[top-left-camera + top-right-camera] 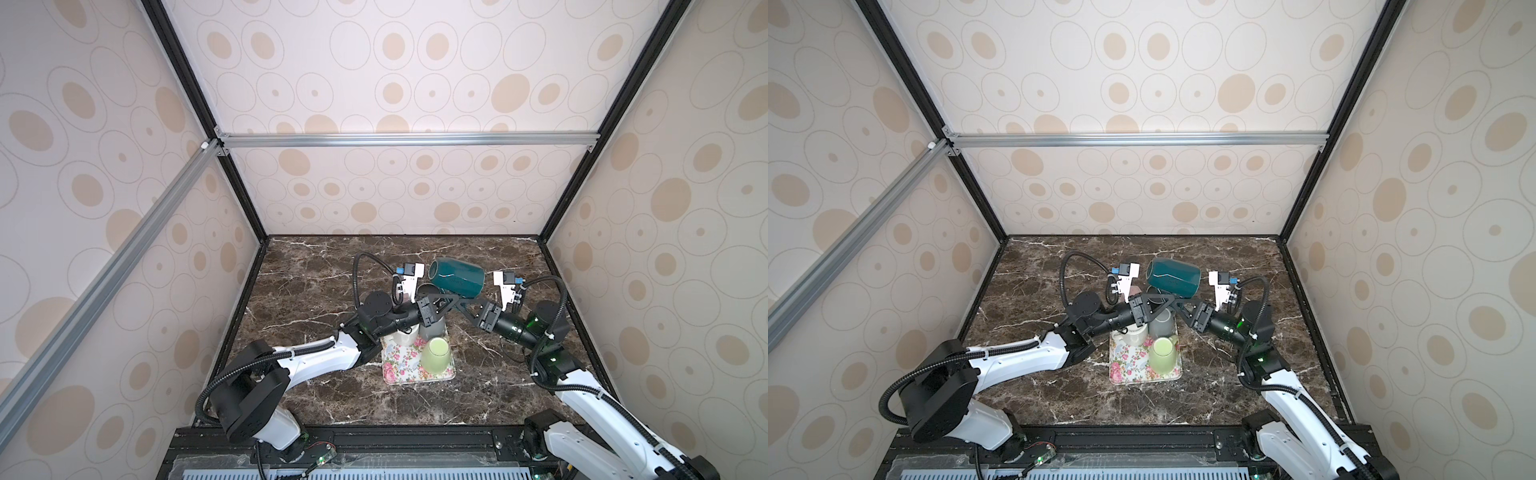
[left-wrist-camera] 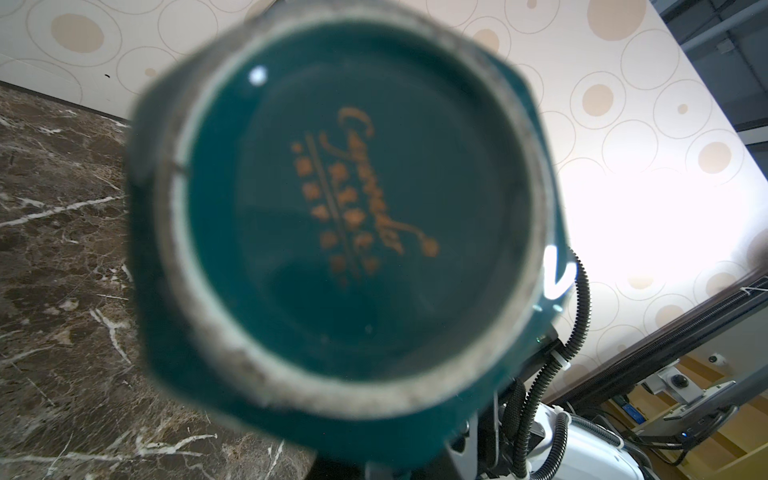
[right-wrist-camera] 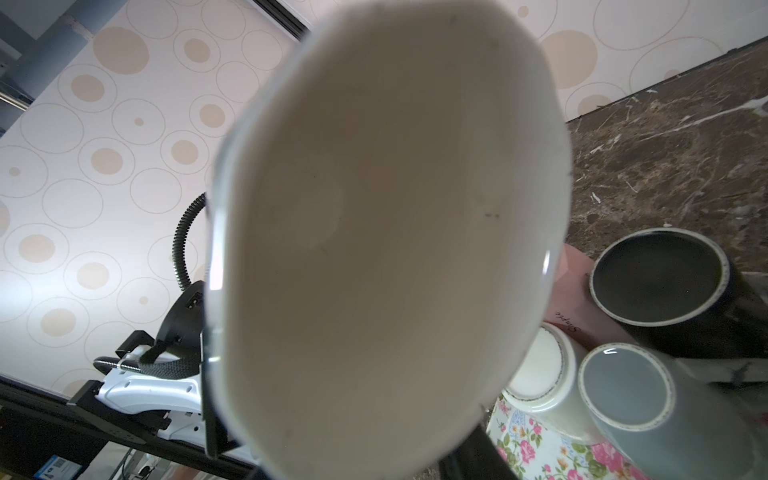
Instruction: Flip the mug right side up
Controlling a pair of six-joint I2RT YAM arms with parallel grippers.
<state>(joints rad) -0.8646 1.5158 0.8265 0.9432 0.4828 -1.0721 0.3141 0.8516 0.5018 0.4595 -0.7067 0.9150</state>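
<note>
Left end effector: closed narrowly beneath the teal mug, which is apparently carried by it.
Teal mug: held sideways in the air above the far end of the floral tray, base turned leftward, probably for re-gripping.
Right end effector: placed under the mug; it is at least partly open, but whether it is closing cannot be told.

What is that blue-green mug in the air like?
The teal mug is glossy ceramic with faceted sides, white inside, and gold writing on its base. It lies sideways in the air by the far end of the floral tray, base toward the left arm, mouth toward the right. It is held from below, where the left gripper and right gripper meet.
</note>
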